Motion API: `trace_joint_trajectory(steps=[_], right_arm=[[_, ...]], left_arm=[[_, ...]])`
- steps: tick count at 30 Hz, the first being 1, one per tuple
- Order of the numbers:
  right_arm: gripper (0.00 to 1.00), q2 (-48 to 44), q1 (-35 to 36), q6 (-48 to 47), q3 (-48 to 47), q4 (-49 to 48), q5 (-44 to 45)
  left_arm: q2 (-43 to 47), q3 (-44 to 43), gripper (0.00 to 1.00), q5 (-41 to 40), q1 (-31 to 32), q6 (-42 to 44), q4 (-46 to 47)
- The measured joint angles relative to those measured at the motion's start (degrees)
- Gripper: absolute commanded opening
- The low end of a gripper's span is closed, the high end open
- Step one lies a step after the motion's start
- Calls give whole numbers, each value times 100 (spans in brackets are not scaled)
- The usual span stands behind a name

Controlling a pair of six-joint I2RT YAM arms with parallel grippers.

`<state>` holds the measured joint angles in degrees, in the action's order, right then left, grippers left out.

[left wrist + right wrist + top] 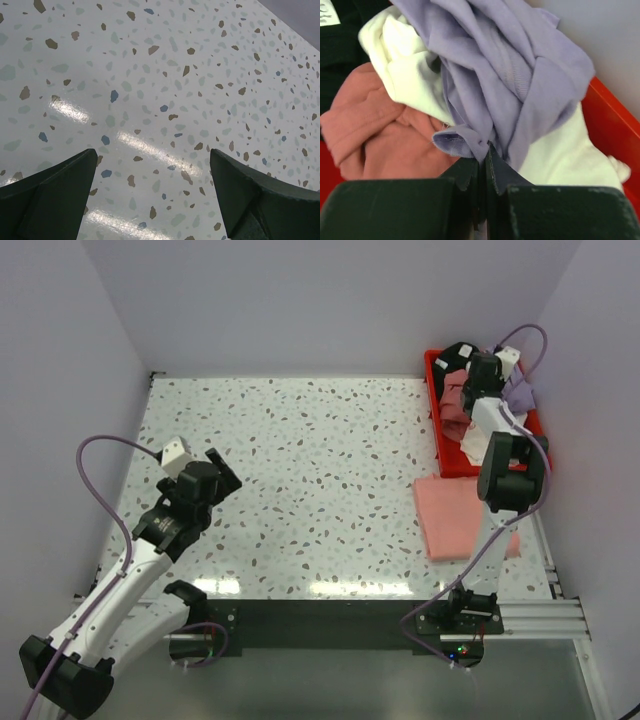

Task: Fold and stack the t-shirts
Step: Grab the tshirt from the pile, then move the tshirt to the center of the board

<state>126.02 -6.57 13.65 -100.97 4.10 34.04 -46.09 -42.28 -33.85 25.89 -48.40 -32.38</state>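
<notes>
Lavender t-shirt: in red bin, R jaws closed on a fold. White tee, dusty-rose tee, black tee: same bin, unfolded. Salmon-pink shirt: folded flat on counter just beside bin. L jaws: open, empty, far from bin. Est. 1 done, 4 left.

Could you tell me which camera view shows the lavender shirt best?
The right wrist view: the lavender shirt fills it, pinched in the right gripper. The top external view shows only a sliver beside the arm; the left wrist view shows only table.
</notes>
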Motion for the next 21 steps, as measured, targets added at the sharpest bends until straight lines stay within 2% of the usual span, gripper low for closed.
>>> trace_joint_trajectory(steps=[11, 16, 21], right_arm=[[0, -2579, 114, 122, 1947, -562, -850], [0, -3480, 542, -63, 2140, -522, -1169], [0, -4269, 1419, -352, 1974, -391, -1615]], left_arm=[[96, 0, 100, 219, 0, -2, 22], [216, 96, 100, 437, 0, -2, 192], [380, 328, 100, 704, 0, -7, 313]])
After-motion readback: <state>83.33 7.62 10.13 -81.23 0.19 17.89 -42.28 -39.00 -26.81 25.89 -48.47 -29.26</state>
